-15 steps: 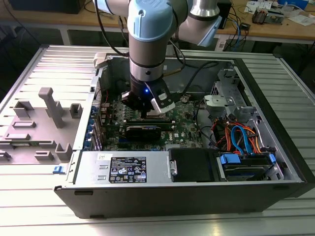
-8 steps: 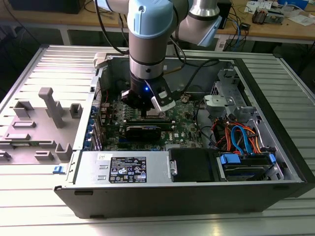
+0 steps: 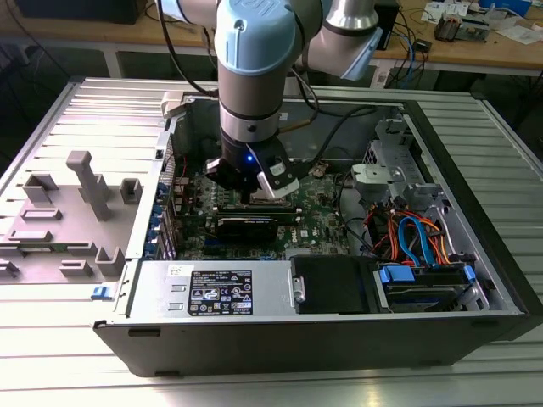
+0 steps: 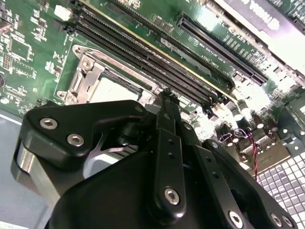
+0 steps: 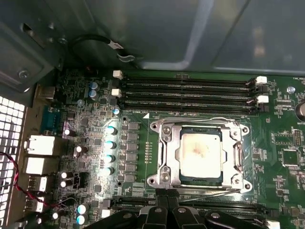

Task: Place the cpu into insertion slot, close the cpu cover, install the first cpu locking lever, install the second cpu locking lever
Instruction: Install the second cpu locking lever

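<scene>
Ribbed grey metal forms the desk [image 3: 280, 386] in the exterior view, and on it an open computer case [image 3: 475, 246] lies on its side so the green motherboard [image 3: 327, 225] faces up for work from above. Inside the case are also a grey power supply [image 3: 221, 292] and a bundle of blue and orange cables [image 3: 416, 237]. The arm reaches straight down into the case, its tool [image 3: 254, 188] low over the board.

In the second wrist view the tool [image 4: 167, 102] hangs just beside the insertion slot [image 4: 88, 78], near the long memory slots [image 4: 143, 52]; its fingers are together.

In the first wrist view the cpu [image 5: 200, 151] lies flat in the insertion slot [image 5: 157, 181], with the cpu cover [image 5: 167, 152] down around it, framing its top. Thin wire levers [image 5: 209, 192] run along the socket's edges; whether they are latched is unclear.
</scene>
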Controlling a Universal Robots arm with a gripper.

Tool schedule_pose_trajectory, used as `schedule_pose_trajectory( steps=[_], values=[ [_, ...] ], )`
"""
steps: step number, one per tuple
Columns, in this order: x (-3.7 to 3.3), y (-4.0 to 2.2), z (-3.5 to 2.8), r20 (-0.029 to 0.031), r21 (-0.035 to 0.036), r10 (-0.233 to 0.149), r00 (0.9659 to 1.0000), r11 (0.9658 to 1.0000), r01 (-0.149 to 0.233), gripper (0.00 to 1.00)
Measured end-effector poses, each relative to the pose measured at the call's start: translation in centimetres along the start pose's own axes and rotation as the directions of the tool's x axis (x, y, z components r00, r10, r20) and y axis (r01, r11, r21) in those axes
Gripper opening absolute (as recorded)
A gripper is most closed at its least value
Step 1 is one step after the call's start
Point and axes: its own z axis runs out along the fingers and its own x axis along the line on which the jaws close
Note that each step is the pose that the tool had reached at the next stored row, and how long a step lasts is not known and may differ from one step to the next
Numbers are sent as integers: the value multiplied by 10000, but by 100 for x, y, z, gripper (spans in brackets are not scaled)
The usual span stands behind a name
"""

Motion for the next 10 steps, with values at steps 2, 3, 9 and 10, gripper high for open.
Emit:
schedule_pose_trajectory(
  steps=[2,3,9,10],
  values=[
    [5,-2,12,3,-43,-2,10000,10000,2,11],
    [5,-2,12,2,-43,-2,10000,10000,2,11],
    [6,-2,14,2,-43,-1,10000,10000,1,11],
    [6,-2,14,2,-43,-2,10000,10000,2,11]
  ],
)
